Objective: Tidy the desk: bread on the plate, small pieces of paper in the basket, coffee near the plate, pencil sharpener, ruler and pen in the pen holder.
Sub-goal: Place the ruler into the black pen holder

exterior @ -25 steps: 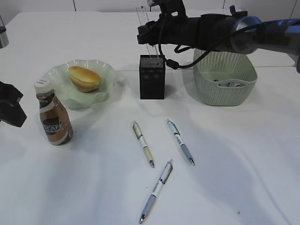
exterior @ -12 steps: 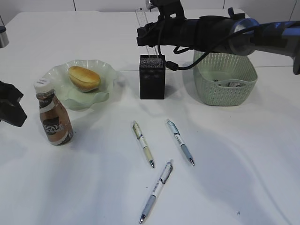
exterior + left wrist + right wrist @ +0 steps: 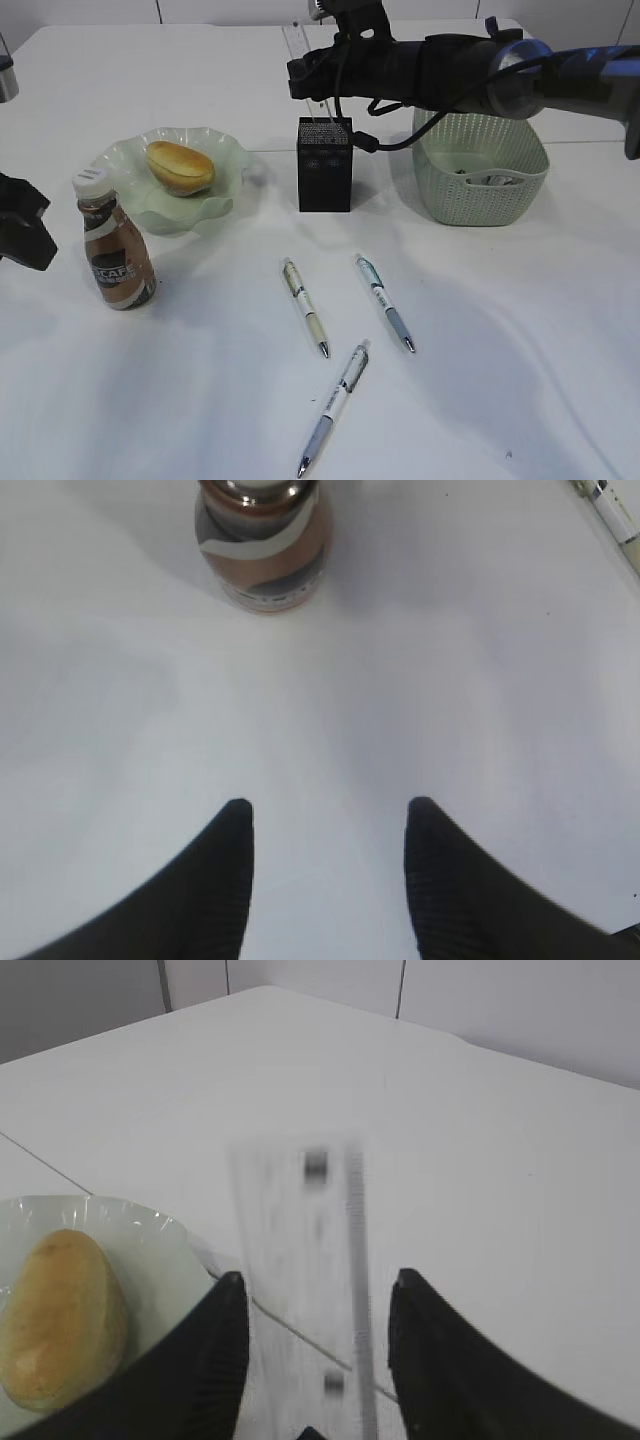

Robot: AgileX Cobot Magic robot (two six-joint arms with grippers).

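- The step in hand, as I judged it, was getting the ruler [image 3: 293, 40] into the pen holder [image 3: 325, 165]. The ruler stood nearly upright, its lower end at the holder's mouth and its top leaning slightly toward 11 o'clock.
- The right gripper [image 3: 318, 1278] hung above the holder with the ruler, blurred, between its jaws. They had let go of it.
- Doing it well meant releasing only with the lower end inside the mesh walls, then lifting straight toward 12 o'clock so a finger would not tip the light holder.
- The left gripper [image 3: 325, 805] was parted and empty over the desk [image 3: 500, 350], with the coffee [image 3: 115, 250] at its 3 o'clock.
- The bread [image 3: 180, 165] lay on the plate [image 3: 225, 145] at the holder's 9 o'clock, and the basket [image 3: 480, 190] sat at its 3 o'clock.
- 3 pens [image 3: 304, 305] lay at its 6 o'clock, likely next.
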